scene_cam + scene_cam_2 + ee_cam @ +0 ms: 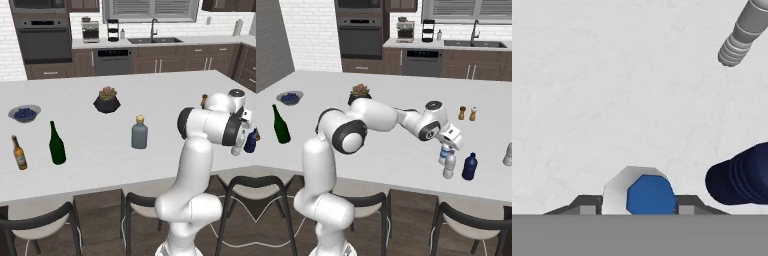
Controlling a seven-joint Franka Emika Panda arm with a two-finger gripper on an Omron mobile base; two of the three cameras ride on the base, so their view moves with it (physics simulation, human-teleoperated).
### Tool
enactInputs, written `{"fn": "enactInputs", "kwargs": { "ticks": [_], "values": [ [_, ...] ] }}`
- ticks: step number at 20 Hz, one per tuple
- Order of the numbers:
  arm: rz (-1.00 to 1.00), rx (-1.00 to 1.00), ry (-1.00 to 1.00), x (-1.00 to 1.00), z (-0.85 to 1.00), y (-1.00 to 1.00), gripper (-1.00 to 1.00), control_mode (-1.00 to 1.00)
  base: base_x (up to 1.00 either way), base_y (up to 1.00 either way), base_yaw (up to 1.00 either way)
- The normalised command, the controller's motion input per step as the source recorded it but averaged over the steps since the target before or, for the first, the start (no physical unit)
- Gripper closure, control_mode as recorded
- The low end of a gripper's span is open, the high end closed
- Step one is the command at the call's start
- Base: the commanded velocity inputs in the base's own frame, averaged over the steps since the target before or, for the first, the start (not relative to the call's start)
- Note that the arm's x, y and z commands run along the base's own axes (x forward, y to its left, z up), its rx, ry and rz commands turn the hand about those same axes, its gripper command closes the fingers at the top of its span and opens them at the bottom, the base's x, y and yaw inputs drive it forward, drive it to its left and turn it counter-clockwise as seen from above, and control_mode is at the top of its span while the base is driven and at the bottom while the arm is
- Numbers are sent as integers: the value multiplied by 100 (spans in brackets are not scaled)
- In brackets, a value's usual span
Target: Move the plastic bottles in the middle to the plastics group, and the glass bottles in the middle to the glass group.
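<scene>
Where the hand view looks down, the fingers (640,205) clamp the blue-labelled water bottle (646,195) (body mostly hidden). It sits beside the dark blue bottle (470,167) and greyish bottle (449,166) on the tabletop (396,155).

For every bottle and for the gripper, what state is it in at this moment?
gripper: shut on the blue-label water bottle.
blue-label water bottle: upright, held beside the dark blue bottle.
greyish water bottle: standing on the counter.
dark blue bottle: standing.
squat grey-blue bottle: upright mid-counter, untouched.
green wine bottle: upright.
brown beer bottle: upright.
</scene>
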Motion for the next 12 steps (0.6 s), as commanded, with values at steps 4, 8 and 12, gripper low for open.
{"fn": "enactInputs", "kwargs": {
  "ticks": [4, 8, 12],
  "values": [
    [0, 0, 0, 0, 0, -24, 100, -100, 0, 0, 0],
    [0, 0, 0, 2, 0, -5, 100, -100, 0, 0, 0],
    [0, 0, 0, 4, -22, 0, 100, -100, 0, 0, 0]
  ]
}}
